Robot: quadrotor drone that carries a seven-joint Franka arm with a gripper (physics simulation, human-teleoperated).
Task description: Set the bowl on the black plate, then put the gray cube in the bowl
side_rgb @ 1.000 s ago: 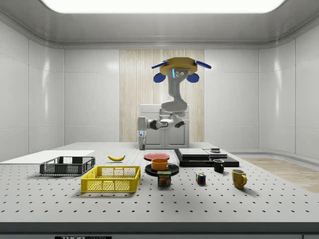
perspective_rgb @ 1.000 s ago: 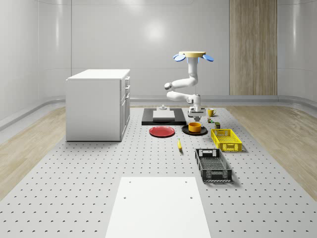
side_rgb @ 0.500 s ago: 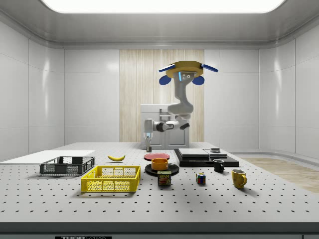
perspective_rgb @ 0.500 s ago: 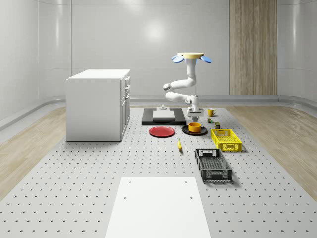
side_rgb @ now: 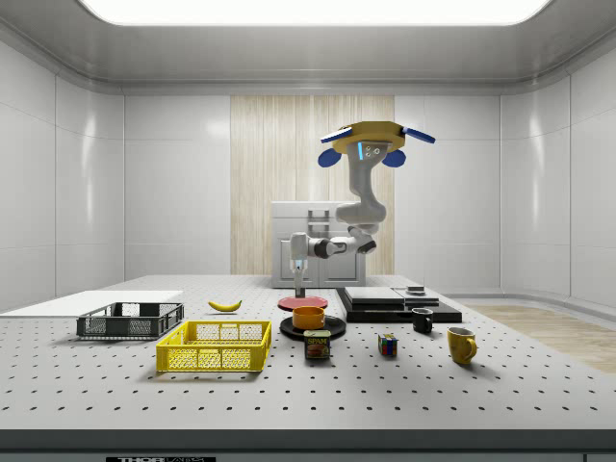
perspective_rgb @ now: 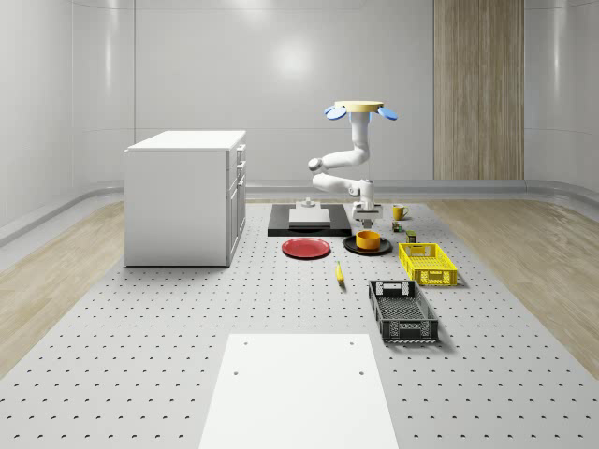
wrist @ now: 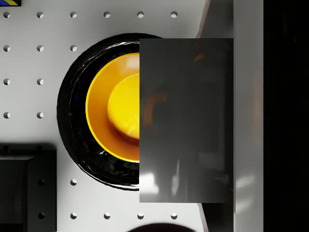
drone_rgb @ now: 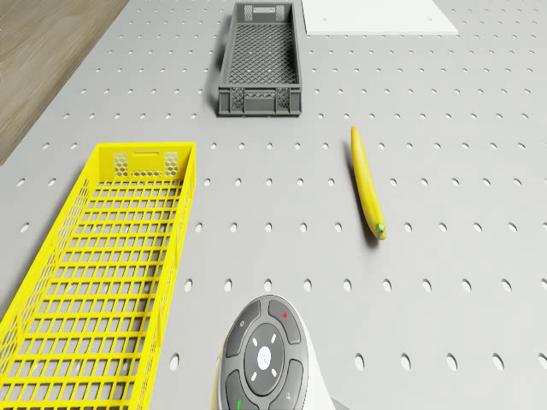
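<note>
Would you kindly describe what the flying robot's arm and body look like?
The drone's flat yellow-tan body carries blue rotor blades and a small blue light. Beneath it hangs a glossy white, rounded, jointed arm with dark joint bands, ending in a small grey-white tool.

The room is evenly and brightly lit from a broad ceiling panel (side_rgb: 313, 10) seen in the side view. Soft glare is thrown onto the glossy back wall (perspective_rgb: 295, 61) in the whole-scene view. Only faint, short shadows are cast on the perforated table (side_rgb: 385, 385). In the wrist view, highlights are reflected on the black plate (wrist: 77, 145), and a dark, semi-reflective slab (wrist: 186, 121) is rendered close to the lens.
</note>
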